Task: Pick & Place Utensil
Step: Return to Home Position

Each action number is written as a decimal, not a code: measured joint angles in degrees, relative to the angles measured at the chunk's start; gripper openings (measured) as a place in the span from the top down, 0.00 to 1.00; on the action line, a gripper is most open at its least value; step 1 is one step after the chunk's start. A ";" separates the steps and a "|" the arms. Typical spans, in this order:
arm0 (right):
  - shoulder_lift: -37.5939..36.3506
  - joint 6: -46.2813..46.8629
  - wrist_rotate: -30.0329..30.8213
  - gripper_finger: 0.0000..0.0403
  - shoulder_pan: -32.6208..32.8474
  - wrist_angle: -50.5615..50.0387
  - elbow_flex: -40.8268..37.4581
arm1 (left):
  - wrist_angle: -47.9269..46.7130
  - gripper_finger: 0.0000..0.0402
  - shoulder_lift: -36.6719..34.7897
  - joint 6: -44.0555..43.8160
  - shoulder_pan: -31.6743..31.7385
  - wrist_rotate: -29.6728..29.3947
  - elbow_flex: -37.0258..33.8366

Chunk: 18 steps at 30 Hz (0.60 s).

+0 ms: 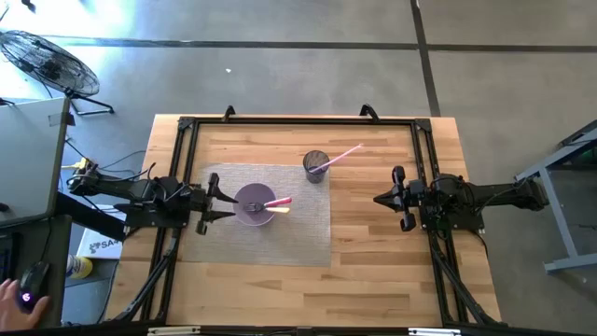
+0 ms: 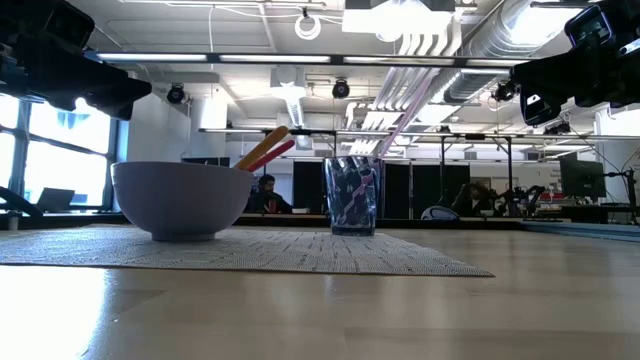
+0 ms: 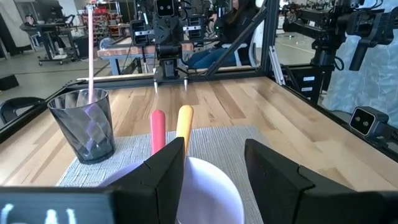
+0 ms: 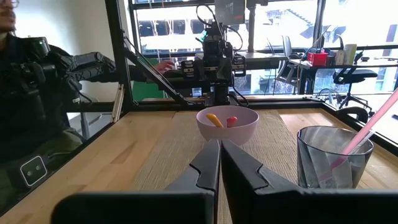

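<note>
My left gripper (image 1: 224,199) is open, just beside the purple bowl (image 1: 244,202) holding the yellow spoon (image 1: 283,210) and red fork (image 1: 280,201) — right gripper (image 1: 387,199) clenched, well apart. Sloppy pullback could clip the rim.

The left arm (image 1: 140,196) and right arm (image 1: 485,196) are matt black, built of blocky jointed segments, with dark cables (image 1: 110,174) trailing at the left one's base. The left claw (image 3: 214,149) and right claw (image 4: 220,147) each carry two broad, angular black fingers (image 3: 280,180).
</note>
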 joint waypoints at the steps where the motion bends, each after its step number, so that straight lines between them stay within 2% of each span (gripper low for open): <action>1: -0.02 0.00 0.00 0.98 0.00 0.00 0.00 | 0.00 0.59 0.00 0.00 0.00 0.00 0.00; 18: 0.00 0.00 0.00 0.98 -0.02 0.00 0.00 | 0.00 0.59 0.00 0.00 0.00 -0.03 0.00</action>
